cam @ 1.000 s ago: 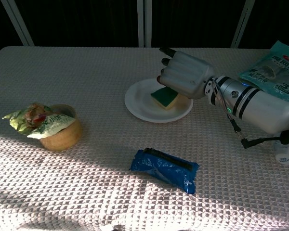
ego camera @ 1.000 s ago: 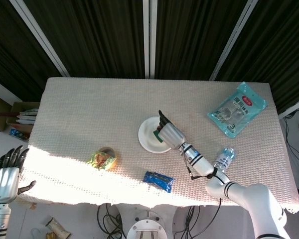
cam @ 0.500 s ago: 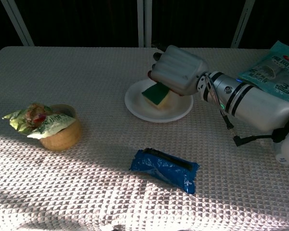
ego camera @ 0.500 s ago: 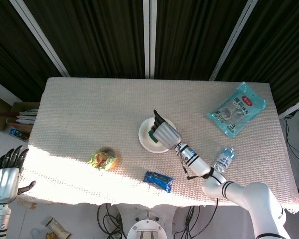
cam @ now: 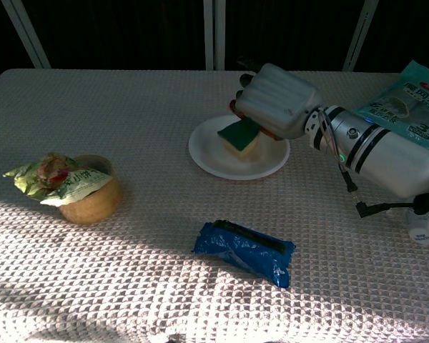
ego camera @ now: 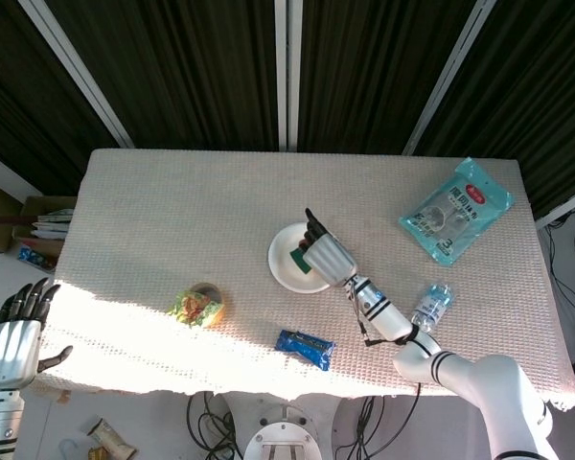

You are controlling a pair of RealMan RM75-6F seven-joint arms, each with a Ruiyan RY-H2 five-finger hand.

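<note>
One sponge is the thing in hand. Nearest on the bench [cam: 129, 286]: blue snack packet [cam: 244, 251], untouched; further left a wooden bowl [cam: 89, 196] with a crumpled wrapper [cam: 53, 177] in it. Left hand [ego camera: 14, 331] hangs off the bench's near-left corner, fingers spread, holding nothing. Mid-bench, right hand [cam: 275, 100] is over the white plate [cam: 214, 161], fingers curled down onto the green-and-yellow sponge [cam: 239, 136], which looks tilted, one edge on the plate (grip seems made, wiping the plate is under way, by my read). Farther right: small water bottle [ego camera: 431, 305], teal bag [ego camera: 455, 209].
</note>
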